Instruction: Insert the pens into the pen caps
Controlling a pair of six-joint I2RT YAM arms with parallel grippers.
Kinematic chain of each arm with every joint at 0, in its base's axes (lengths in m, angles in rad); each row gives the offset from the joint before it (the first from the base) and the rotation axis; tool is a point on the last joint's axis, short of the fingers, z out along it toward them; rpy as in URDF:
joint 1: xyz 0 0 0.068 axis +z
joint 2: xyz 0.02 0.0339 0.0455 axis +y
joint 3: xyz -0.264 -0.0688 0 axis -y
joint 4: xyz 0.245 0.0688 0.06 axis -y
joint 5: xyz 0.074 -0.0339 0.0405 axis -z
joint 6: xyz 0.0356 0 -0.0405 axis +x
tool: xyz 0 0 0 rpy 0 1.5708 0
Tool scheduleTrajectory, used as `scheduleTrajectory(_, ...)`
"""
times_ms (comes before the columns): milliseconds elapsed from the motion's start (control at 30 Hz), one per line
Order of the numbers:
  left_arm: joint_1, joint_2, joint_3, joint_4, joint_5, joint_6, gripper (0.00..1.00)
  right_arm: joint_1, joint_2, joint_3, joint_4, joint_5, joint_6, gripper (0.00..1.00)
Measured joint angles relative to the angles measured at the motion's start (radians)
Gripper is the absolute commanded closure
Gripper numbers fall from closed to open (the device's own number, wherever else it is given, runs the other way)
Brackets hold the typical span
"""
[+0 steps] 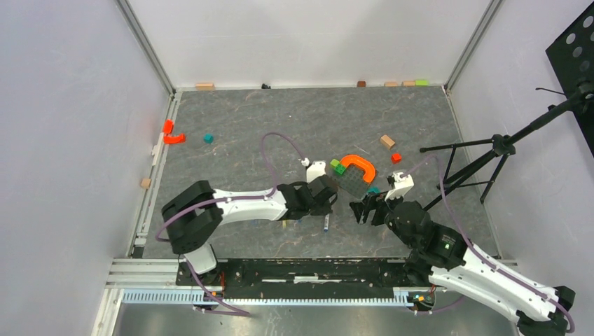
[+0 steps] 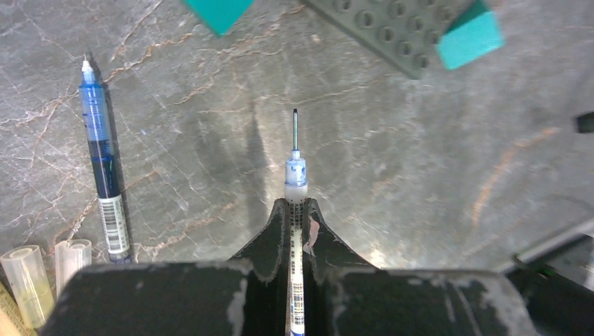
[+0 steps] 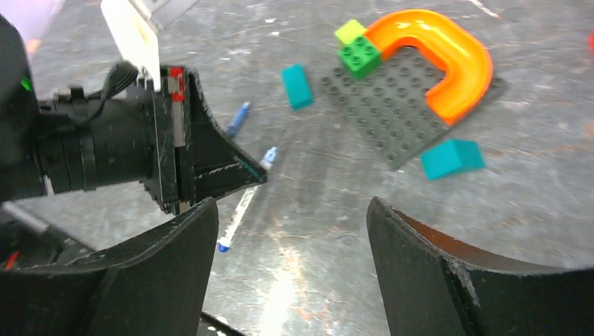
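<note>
Two pens are showing. The left gripper [image 2: 296,210] is pinching one pen [image 2: 295,171] tightly between its closed fingers. The white, barcoded barrel is running back through the jaws, while the blue collar and fine needle tip are sticking out ahead, pointing toward the grey studded baseplate [image 2: 392,28]. The second pen [image 2: 104,161], blue-barrelled, is lying on the marbled table [image 2: 420,175] well to the left of that grip, roughly parallel and untouched. The right gripper [image 3: 288,210] is hovering close by, its jaws standing wide apart and holding nothing, with the held pen's rear end showing in the gap.
</note>
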Motion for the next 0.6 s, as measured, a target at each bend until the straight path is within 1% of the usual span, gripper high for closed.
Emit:
scheduleTrajectory(233, 0.000, -0.200, -0.070, 0.082, 0.026, 0.029, 0.98, 0.000, -0.105, -0.112, 0.188, -0.167, -0.035, 0.20)
scheduleTrajectory(333, 0.000, -0.286, -0.099, 0.118, 0.030, 0.041, 0.98, 0.000, -0.135, -0.134, 0.256, -0.232, -0.038, 0.22)
scheduleTrajectory(467, 0.000, -0.407, -0.152, 0.175, 0.050, 0.062, 0.98, 0.000, -0.138, -0.138, 0.336, -0.301, -0.035, 0.26)
scheduleTrajectory(600, 0.000, -0.532, -0.204, 0.230, 0.070, 0.092, 0.98, 0.000, -0.099, -0.138, 0.412, -0.366, -0.024, 0.29)
